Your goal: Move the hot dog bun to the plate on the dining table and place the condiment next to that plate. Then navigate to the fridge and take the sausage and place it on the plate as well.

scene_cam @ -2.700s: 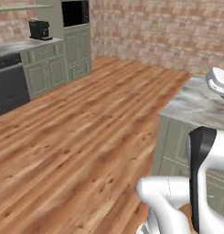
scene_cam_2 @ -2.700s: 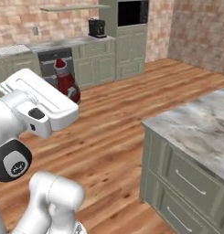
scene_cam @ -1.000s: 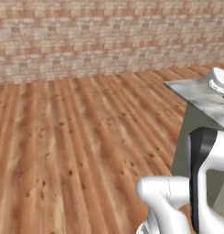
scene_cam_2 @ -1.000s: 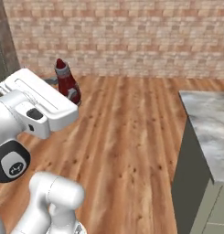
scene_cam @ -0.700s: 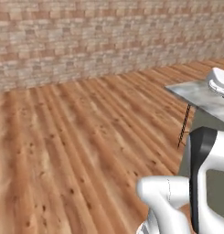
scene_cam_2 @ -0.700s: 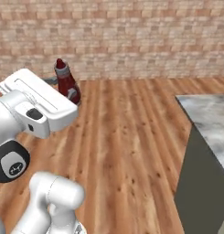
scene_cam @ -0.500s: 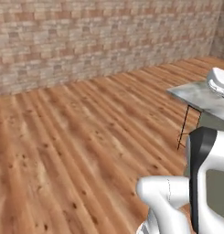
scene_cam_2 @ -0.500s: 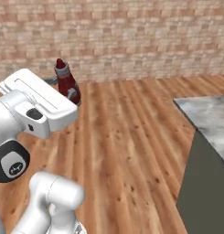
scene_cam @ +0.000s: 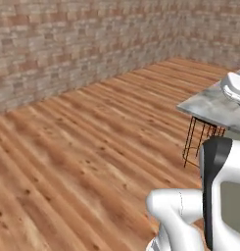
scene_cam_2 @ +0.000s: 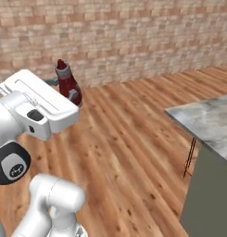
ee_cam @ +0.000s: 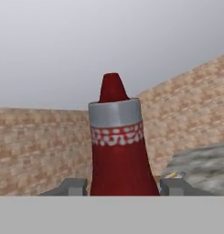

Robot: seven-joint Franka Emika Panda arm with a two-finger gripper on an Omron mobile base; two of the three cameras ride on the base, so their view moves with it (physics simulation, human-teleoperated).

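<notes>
Hand view, red condiment (ee_cam: 119,160), grey collar, pointed red tip

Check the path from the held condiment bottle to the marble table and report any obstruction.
Nothing visible blocks it. The gripper holds the condiment upright above bare wood floor, and open floor runs to the dining table corner at right. A black stool sits under the table's edge.

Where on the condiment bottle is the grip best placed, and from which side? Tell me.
On its wide lower body, from the two opposite sides, as the gripper holds it now. The condiment bottle stands upright between the fingers; its body flares broad at the bottom, while the neck above the grey band tapers to a narrow tip that would probably slip or tilt in the jaws.
</notes>
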